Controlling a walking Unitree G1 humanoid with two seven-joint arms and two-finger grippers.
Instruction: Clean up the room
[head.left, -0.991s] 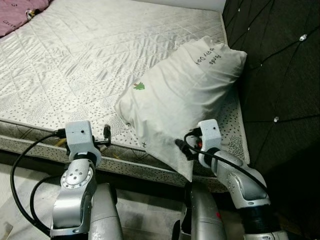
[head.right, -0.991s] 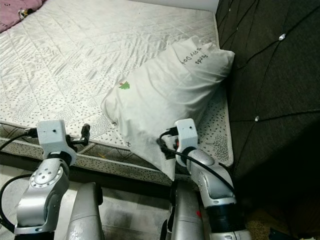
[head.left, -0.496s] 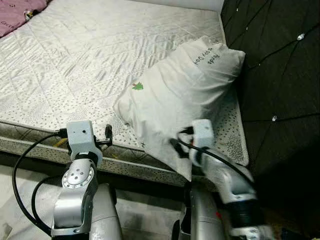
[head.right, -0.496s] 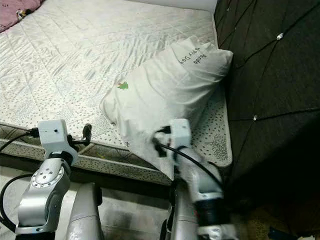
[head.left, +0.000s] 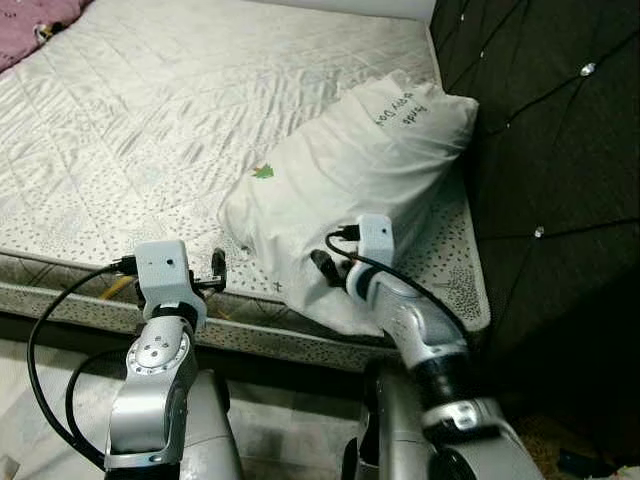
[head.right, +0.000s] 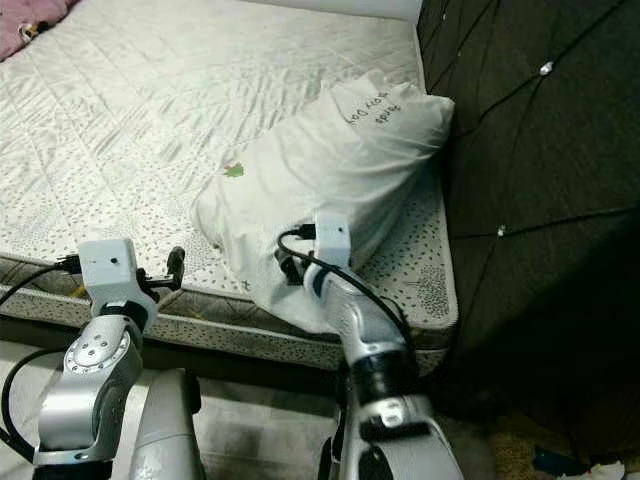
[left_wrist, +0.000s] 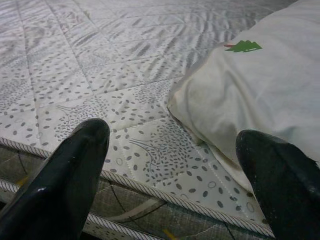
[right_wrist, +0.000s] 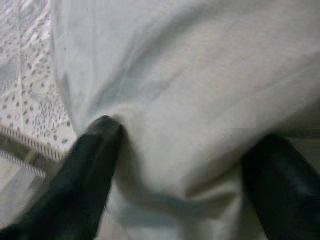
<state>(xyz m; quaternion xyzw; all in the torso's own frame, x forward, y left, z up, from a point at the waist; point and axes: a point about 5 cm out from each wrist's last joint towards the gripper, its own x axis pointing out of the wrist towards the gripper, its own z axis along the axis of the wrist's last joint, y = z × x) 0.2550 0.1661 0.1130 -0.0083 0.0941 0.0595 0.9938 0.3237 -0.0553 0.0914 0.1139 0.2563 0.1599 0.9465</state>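
**Pillow between the right fingers at the bed's corner**

The white pillow (head.left: 365, 165) lies on the mattress (head.left: 150, 120) near the dark headboard (head.left: 550, 150), its lower end at the mattress edge. The right gripper (right_wrist: 180, 165) has its fingers (right_wrist: 90, 170) spread, pressed into that lower end with cloth bunched between them. The left gripper (left_wrist: 175, 175) hovers at the mattress edge, fingers (left_wrist: 65, 175) spread wide, the pillow's corner just beside one of them.

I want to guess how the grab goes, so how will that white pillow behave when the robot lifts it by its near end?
The pillow looks soft: its cover creases around the right gripper, whose open fingers press into it. It will probably sag and fold. Plump but likely light; the loose cover may slip.
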